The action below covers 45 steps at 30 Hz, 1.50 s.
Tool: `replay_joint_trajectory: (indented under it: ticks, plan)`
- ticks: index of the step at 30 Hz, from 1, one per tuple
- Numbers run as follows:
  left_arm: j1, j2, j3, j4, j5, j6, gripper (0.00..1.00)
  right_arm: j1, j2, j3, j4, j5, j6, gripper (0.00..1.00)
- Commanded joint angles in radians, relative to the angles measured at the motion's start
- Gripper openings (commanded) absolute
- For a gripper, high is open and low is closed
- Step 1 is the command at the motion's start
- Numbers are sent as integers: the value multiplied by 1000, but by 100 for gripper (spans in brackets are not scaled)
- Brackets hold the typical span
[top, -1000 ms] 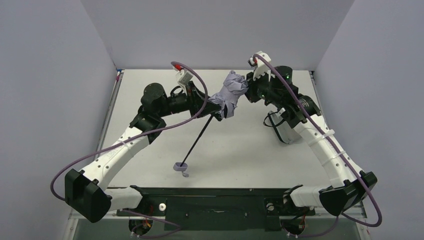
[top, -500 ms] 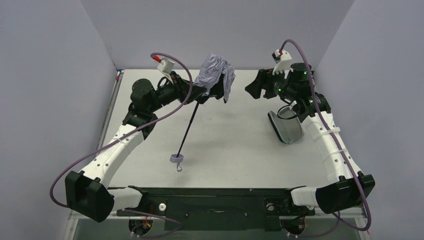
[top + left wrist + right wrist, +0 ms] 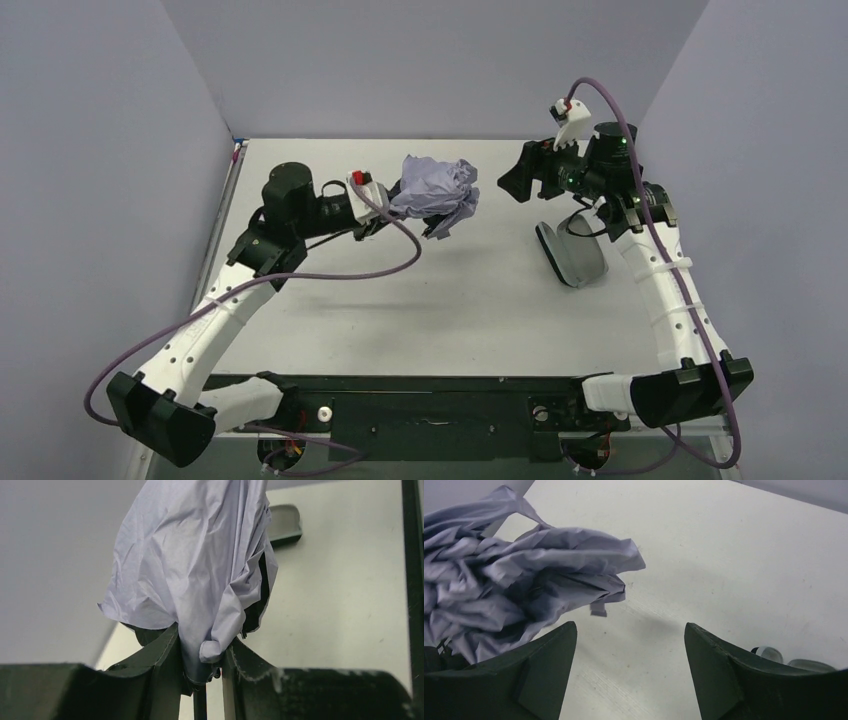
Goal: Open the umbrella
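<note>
The umbrella (image 3: pixel 435 185) is a crumpled pale lavender bundle with black lining, held in the air over the far middle of the table. My left gripper (image 3: pixel 405 208) is shut on it. In the left wrist view the jaws (image 3: pixel 200 655) pinch the gathered base of the canopy (image 3: pixel 195 565), and the thin black shaft (image 3: pixel 200 707) runs down between them. The handle is hidden. My right gripper (image 3: pixel 510 180) hovers open just right of the canopy, apart from it. In the right wrist view its jaws (image 3: pixel 629 630) stand wide with only table between them, and the canopy (image 3: pixel 514 585) is at the left.
A grey curved holder (image 3: pixel 572 255) lies on the table under the right arm, also seen as the grey holder (image 3: pixel 285 525) beyond the canopy. The table surface (image 3: pixel 430 300) is white, with grey walls on three sides.
The right gripper let go of the canopy, opened and drew back to the right. The left arm swung the umbrella round; only part of the shaft still shows from above, beneath the arm.
</note>
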Motion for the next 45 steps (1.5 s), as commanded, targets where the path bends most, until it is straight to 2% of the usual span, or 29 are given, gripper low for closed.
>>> replay_joint_trajectory:
  ticks: [1,3,5,7,11,15,20,23,31,32,34,35,36,37,39,40,41,42,43,45]
  plan:
    - [-77,-107,82,-249,29,620,0,-2,11,81,-62,-83,-3,74]
    - [-111,-122,78,-337,-2,853,0,25,23,109,-99,-105,-26,75]
    - [-144,-127,73,-424,-45,998,0,77,28,130,-169,-117,-80,75]
    - [-163,-132,58,-473,-68,1113,0,143,27,146,-237,-120,-147,75]
    - [-202,-147,13,-483,-118,1251,0,269,28,149,-346,-91,-244,77]
    - [-257,-163,-54,-441,-185,1312,0,357,61,125,-437,-87,-286,79]
    - [-288,-171,-109,-351,-236,1322,0,440,110,97,-445,-86,-292,81]
    - [-293,-168,-114,-306,-250,1295,0,456,140,77,-444,-100,-281,82]
    - [-311,-162,-150,-48,-289,1188,0,485,220,58,-412,-187,-270,85]
    - [-314,-161,-157,-30,-295,1175,0,487,228,61,-411,-195,-280,83]
    - [-315,-157,-162,-2,-310,1168,0,488,237,66,-410,-214,-294,60]
    - [-317,-155,-165,1,-315,1165,0,486,235,67,-410,-221,-303,38]
    - [-317,-155,-167,5,-332,1147,0,479,231,63,-410,-224,-309,26]
    - [-318,-157,-172,22,-341,1130,0,475,221,61,-410,-228,-318,6]
    - [-317,-165,-180,56,-366,1045,2,456,202,58,-406,-229,-323,0]
    - [-315,-169,-179,65,-383,954,7,441,196,58,-400,-230,-323,0]
    - [-314,-177,-170,63,-398,875,24,432,185,60,-395,-230,-318,0]
    - [-307,-182,-163,51,-403,843,34,413,178,59,-376,-228,-312,0]
    - [-303,-193,-150,20,-405,789,50,402,163,58,-362,-225,-294,0]
    - [-292,-220,-143,-14,-401,710,66,369,134,51,-301,-218,-252,0]
